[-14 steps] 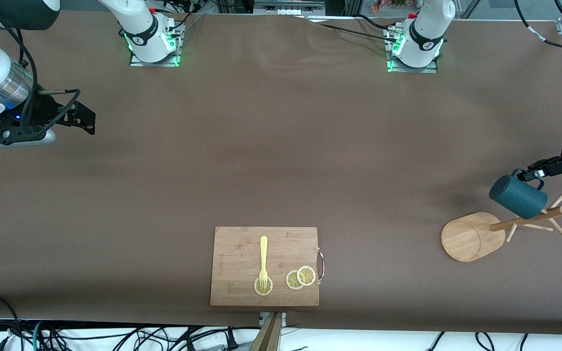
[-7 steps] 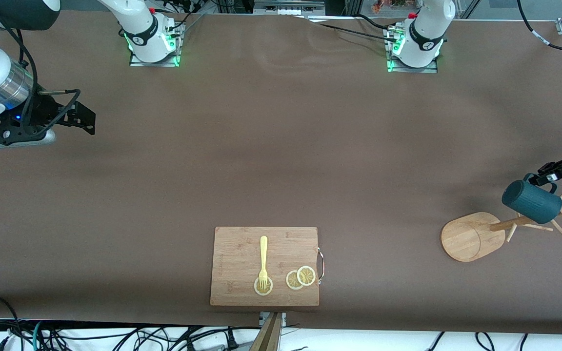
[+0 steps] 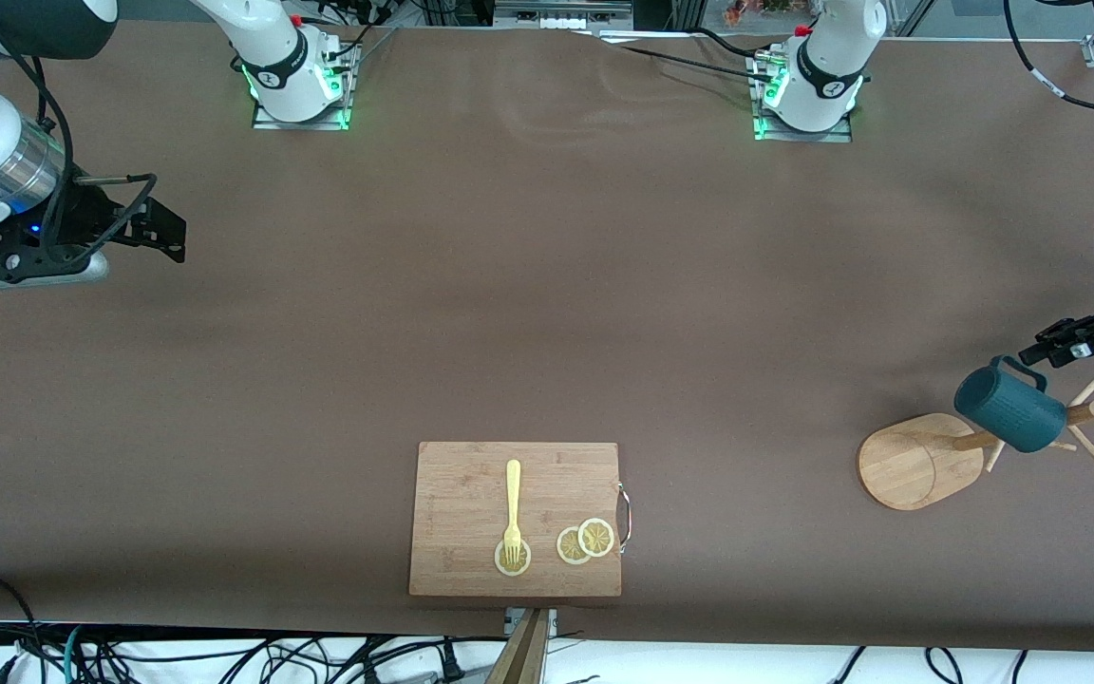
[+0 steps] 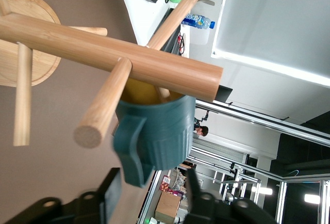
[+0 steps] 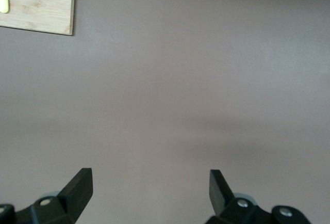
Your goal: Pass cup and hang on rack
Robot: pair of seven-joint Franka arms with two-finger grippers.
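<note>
The cup [image 3: 1010, 410] looked matt teal with a ribbed outer wall. The rack [image 3: 917, 461] was pale, smooth wood, its post [image 4: 111, 54] and pegs [image 4: 103, 110] showing fine grain. The cutting board [image 3: 471, 494] was grained wood with a thin metal handle [image 3: 625, 518]. The table cover [image 3: 547, 304] looked matt brown.

The middle of the table [image 3: 547, 313] lies bare, wide enough for either arm to sweep across. A cutting board [image 3: 471, 494] with a fork [image 3: 512, 499] and lemon slices [image 3: 585, 541] blocks the near edge. At the left arm's end, the rack [image 3: 917, 461] spreads its pegs, and the cup [image 3: 1010, 410] hangs among them, crowding the left gripper [image 3: 1074, 342], whose parted fingers flank the handle without touching it.
</note>
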